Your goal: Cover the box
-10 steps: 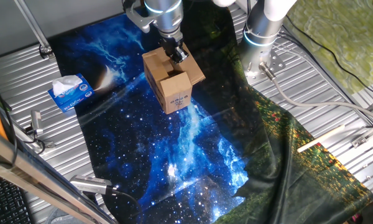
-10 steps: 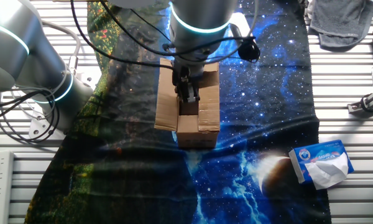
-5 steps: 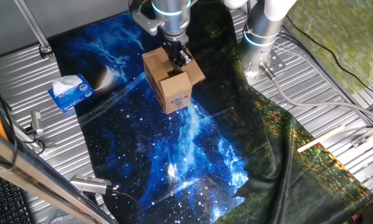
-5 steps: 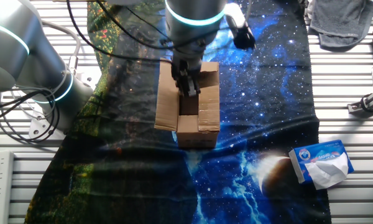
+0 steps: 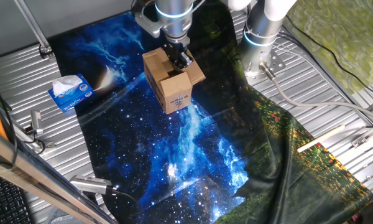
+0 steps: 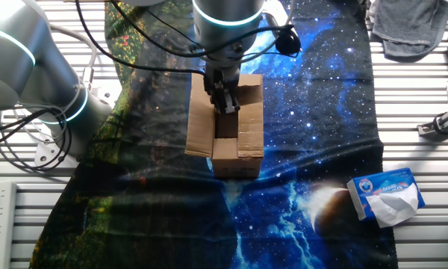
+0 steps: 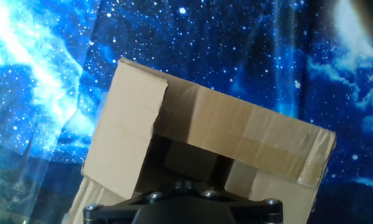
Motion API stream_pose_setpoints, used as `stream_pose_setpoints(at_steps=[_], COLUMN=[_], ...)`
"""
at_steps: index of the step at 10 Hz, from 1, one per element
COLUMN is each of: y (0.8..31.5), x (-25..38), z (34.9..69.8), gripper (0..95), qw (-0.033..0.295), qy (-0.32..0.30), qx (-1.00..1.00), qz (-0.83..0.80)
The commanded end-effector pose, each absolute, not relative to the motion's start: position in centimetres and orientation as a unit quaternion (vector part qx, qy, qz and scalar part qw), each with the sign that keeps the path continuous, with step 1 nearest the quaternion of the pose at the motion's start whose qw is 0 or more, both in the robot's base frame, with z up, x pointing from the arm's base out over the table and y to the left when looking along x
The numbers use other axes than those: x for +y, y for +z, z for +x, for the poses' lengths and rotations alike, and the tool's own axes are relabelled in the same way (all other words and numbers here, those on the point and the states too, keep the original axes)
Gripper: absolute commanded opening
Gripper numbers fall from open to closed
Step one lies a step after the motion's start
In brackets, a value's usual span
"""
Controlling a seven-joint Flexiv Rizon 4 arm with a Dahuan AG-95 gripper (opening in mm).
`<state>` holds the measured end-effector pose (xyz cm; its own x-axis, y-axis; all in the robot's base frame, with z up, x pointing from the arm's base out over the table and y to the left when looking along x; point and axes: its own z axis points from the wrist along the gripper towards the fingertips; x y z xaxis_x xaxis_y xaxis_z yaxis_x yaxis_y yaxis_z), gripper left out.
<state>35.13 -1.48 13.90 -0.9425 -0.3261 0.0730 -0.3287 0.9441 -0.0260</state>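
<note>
A star-print cloth [image 5: 174, 149] covers the slatted table — the box [image 5: 172, 84] sits mid-cloth, the gripper [image 5: 179, 58] at its open top, jaw state unclear. Other fixed view: tissue box [image 6: 384, 196] aside. Hand view: flaps partly folded — fingers unseen.

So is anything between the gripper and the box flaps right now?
Nothing visible. The gripper is directly over the open top of the box, among its flaps; the tissue box sits well off to the side.
</note>
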Motion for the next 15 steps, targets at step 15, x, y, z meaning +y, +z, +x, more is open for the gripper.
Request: stream_pose_setpoints(at_steps=[15], y=[13.43], x=[-2.11], z=[34.94], gripper=[0.0], qw=[0.053], qy=[0.026], qx=[-0.984], qz=[0.166])
